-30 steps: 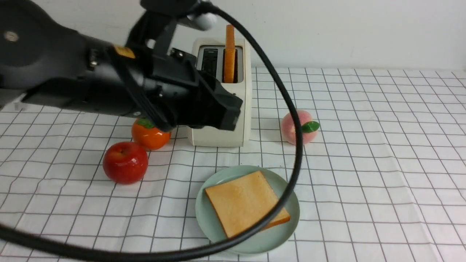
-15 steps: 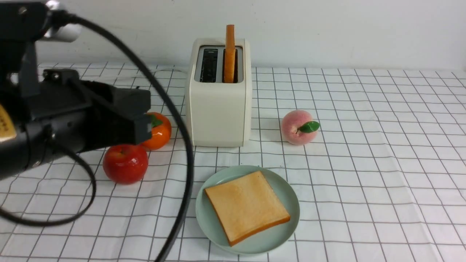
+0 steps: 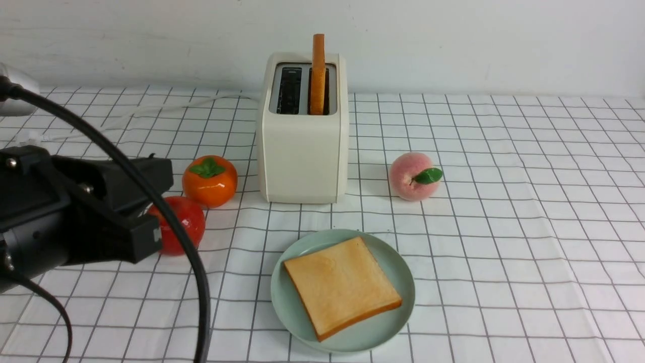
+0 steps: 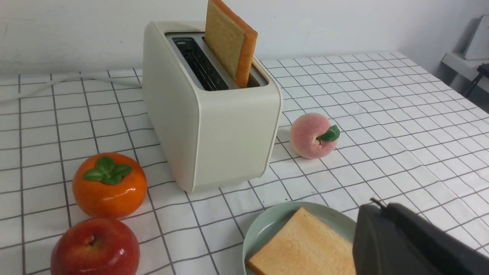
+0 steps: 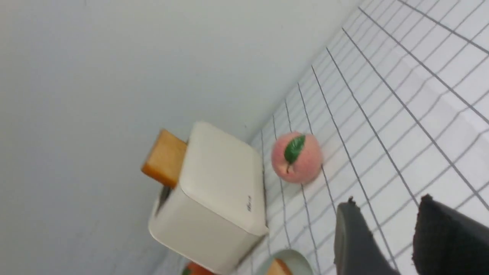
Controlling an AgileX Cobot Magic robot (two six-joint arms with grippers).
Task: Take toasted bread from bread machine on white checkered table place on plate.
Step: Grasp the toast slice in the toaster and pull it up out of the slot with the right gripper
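White checkered table beneath plain pale wall; left gripper shut, right gripper partly open.

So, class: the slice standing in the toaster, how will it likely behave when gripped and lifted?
The slice stands straight above the toaster, so it is probably stiff, not floppy. It looks thin, so likely light; its flat faces should pinch well.

We find open air above the toasted bread in the bread machine | peach at its 3 o'clock | orange fruit, apple at 8 | plate at 6 | white checkered table open past the peach
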